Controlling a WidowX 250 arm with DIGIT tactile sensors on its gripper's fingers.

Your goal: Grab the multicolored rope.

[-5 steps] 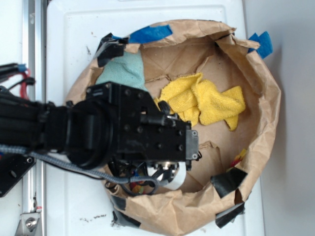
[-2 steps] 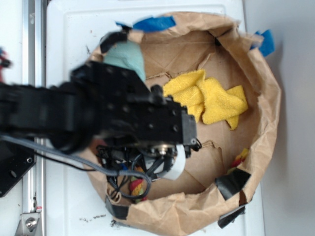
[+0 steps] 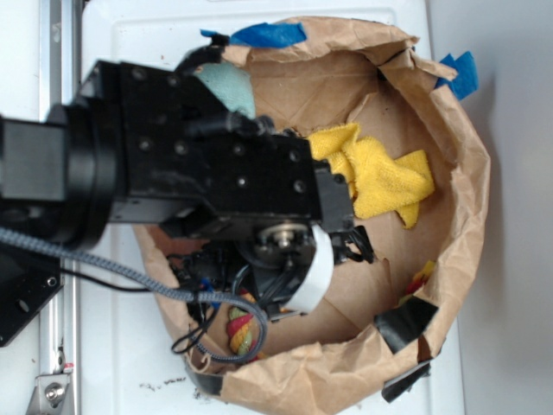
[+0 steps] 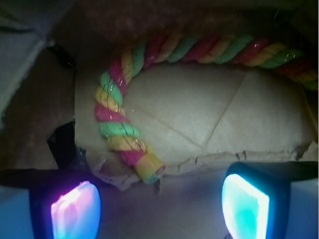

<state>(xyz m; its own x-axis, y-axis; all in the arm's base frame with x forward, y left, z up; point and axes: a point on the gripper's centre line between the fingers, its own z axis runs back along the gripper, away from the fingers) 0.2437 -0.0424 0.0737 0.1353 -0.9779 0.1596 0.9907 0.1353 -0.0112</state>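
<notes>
Paper bag (image 3: 458,216) walls crowd rope (image 4: 149,74); jaws prob. open.

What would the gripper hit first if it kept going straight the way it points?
Probably the cardboard floor inside the rope's curve; the open gripper has the rope's cut end just ahead, slightly left. Depth is unclear.

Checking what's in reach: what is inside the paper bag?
Inside the paper bag: a yellow cloth, a teal cloth and the multicolored rope. The arm hides most of the bag's left side.
</notes>
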